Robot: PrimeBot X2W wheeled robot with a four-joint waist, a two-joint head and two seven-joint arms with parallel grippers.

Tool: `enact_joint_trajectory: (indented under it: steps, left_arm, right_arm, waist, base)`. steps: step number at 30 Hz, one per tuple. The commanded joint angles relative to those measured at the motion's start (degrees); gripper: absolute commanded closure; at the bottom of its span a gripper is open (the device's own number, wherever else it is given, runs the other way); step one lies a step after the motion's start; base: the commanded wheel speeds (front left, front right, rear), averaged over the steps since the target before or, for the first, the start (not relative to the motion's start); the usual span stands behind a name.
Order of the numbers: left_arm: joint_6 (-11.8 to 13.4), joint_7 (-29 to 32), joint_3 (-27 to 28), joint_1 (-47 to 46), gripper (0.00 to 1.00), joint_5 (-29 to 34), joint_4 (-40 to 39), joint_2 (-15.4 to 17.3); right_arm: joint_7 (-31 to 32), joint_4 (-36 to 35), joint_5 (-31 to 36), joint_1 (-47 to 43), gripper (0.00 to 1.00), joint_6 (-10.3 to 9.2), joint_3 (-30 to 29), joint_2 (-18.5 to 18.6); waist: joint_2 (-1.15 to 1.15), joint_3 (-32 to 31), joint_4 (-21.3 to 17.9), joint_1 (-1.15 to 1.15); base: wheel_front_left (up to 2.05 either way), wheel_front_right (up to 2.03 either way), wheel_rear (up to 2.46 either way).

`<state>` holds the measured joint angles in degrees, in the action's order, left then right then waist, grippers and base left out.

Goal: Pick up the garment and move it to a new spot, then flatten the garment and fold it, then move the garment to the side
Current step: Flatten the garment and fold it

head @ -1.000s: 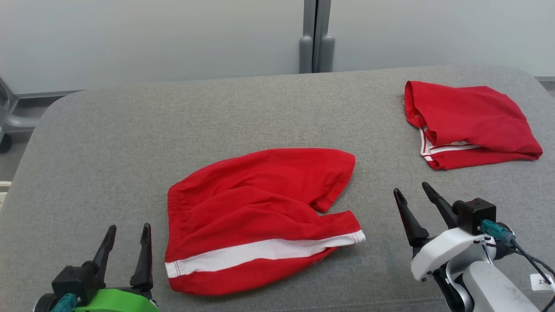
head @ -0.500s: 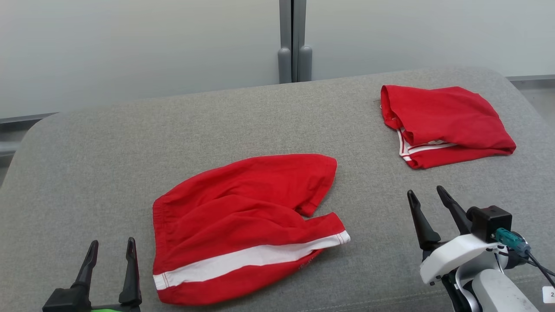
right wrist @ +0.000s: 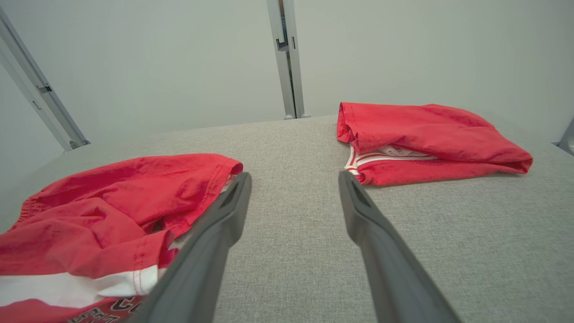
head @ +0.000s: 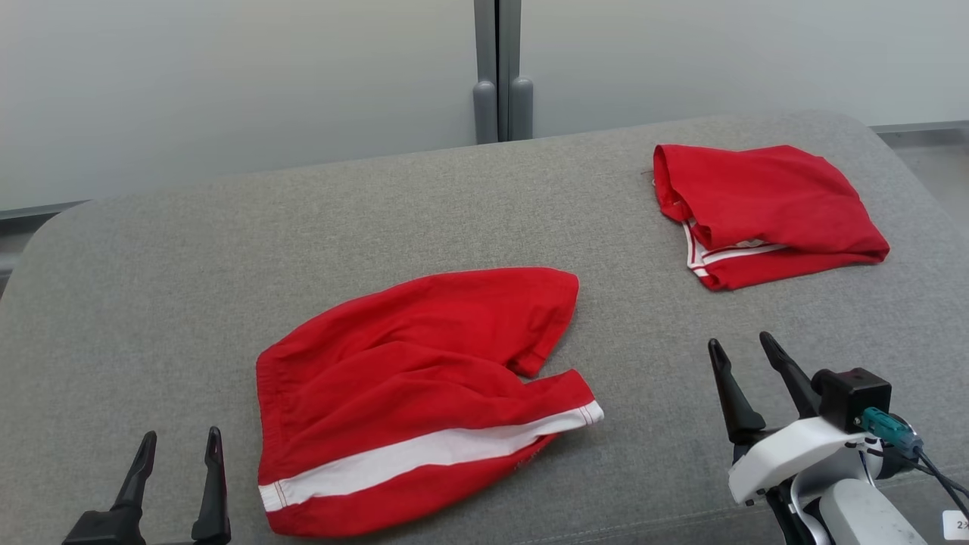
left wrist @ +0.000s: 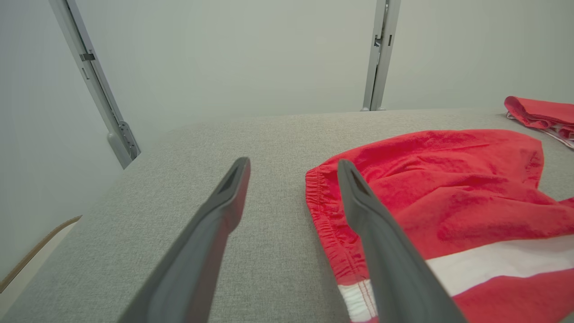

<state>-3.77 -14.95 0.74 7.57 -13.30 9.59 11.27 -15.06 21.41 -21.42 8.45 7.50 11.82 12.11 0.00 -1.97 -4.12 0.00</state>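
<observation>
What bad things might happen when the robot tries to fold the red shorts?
1. The two red garments look alike, so it might go for the folded shorts at the far right instead of the rumpled shorts in the middle.
2. The rumpled shorts lie in layers, with one leg flopped over. The open left gripper and right gripper might pinch only the top layer, and the cloth would probably bunch up.

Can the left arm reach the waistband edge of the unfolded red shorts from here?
Probably yes. The left end effector is open, just beside the waistband of the unfolded red shorts, with bare grey cushion between them.
</observation>
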Motion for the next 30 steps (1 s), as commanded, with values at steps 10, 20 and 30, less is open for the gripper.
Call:
enact_joint_trajectory:
  steps: [10,20,30]
  left_arm:
    - [0.38,-0.18,0.18,0.01,0.00,1.66,0.76,-0.65]
    - [0.07,-0.18,0.55,-0.44,0.00,1.69,1.06,-0.84]
    - [-0.28,-0.18,0.76,-0.43,0.00,1.62,0.98,-1.00]
  right_arm:
    - [-0.24,-0.41,0.42,0.06,0.00,-0.03,0.21,0.37]
    - [-0.24,0.08,0.01,0.46,0.00,-0.03,0.53,0.56]
    - [-0.24,0.34,-0.13,0.86,0.00,-0.03,0.68,0.52]
  waist:
    - [0.00,-0.10,-0.31,0.00]
    - [0.00,-0.19,-0.12,0.00]
    - [0.00,-0.16,-0.30,0.00]
  base:
    - [0.00,0.00,0.00]
    - [0.00,0.00,0.00]
    - [0.00,0.00,0.00]
